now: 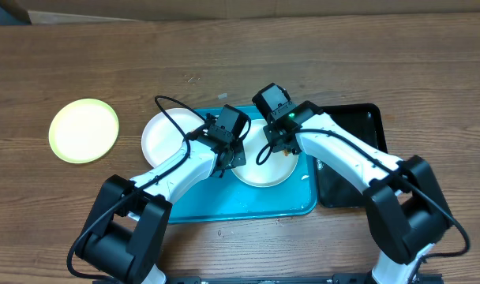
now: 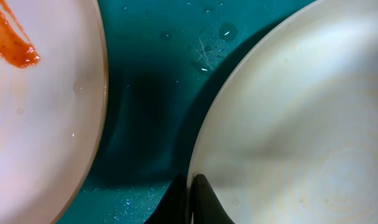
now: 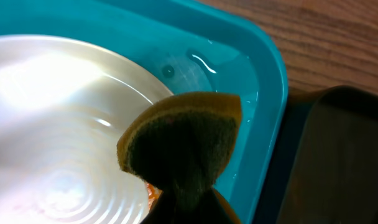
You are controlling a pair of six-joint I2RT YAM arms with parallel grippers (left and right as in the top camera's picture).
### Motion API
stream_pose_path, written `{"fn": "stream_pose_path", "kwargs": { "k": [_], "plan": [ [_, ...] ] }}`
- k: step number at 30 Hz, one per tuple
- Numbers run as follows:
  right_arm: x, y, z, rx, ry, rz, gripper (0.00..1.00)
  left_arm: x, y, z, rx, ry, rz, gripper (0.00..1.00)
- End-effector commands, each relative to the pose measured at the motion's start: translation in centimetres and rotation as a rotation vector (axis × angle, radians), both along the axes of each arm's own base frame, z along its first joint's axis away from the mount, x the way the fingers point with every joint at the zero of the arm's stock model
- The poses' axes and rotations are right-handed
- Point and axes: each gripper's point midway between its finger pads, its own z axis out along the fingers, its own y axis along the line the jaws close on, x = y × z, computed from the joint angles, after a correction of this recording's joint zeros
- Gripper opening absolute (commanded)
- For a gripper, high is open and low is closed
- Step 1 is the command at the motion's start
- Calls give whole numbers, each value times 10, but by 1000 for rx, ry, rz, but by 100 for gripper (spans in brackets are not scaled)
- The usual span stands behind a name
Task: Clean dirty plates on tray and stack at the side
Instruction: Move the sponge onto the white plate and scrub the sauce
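Three plates are in view, and we place them all by the turquoise tray [image 1: 224, 209]. The yellow-green plate [image 1: 84, 130] lies off the tray, well to its left on the wooden counter [image 1: 343, 55]. The smeared white plate [image 1: 167, 138] sits at the tray's left end, its edge reaching past the tray's rim there. In the left wrist view we see an orange-red smear [image 2: 12, 46] on it. The second white plate [image 1: 264, 170] lies inside the tray toward its right end, apart from the smeared one, with a strip of wet tray floor between them.

The left claw [image 1: 232, 158] is down over the middle of the tray. In its own view its dark fingertips [image 2: 207, 208] are pressed together on the rim of the second white plate, one on each side of the edge.

The right claw [image 1: 273, 150] is over the tray's right half, pinching a sponge [image 3: 183, 140] that is yellow with a dark green scouring face. The sponge hangs over that plate's edge on the side nearer the tray's right wall, and a little orange-red shows on the plate just beneath it. We cannot tell whether the sponge touches the plate.

A black tray [image 1: 354, 158] lies on the counter just beside the turquoise tray's right side.
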Motion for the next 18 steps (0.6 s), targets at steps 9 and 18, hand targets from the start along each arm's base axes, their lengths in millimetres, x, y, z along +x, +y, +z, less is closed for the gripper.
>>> {"fn": "stream_pose_path", "kwargs": {
  "k": [9,18],
  "plan": [
    [-13,-5,-59,-60,133,-5,4,4,3,0,1,0,12,5],
    [-52,49,-68,255,364,15,4,4,3,0,1,0,12,4]
  ]
}}
